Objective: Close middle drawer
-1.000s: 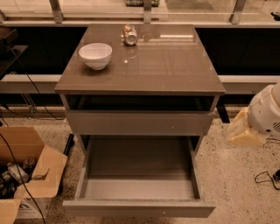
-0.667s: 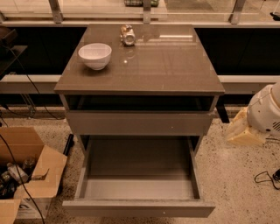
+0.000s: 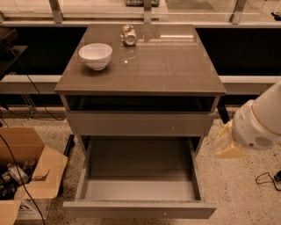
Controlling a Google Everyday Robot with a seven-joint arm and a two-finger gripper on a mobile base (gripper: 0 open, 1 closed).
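A grey-brown desk (image 3: 175, 66) stood on a speckled terrazzo floor (image 3: 246, 197) under warm light, its glossy top catching a pale reflection. Behind it ran dark panels (image 3: 250, 48) beneath a glazed rail with metal posts (image 3: 56, 9). An open cardboard box (image 3: 30, 149) of clutter sat at the left, a black cable (image 3: 27, 79) trailing above it. The hand (image 3: 228, 144) hung right of the desk, above the floor.

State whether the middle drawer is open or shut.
Shut: the wide, shallow grey-brown middle drawer is pushed in, the one below it pulled out, pale floor exposed; gripper hangs at its right.
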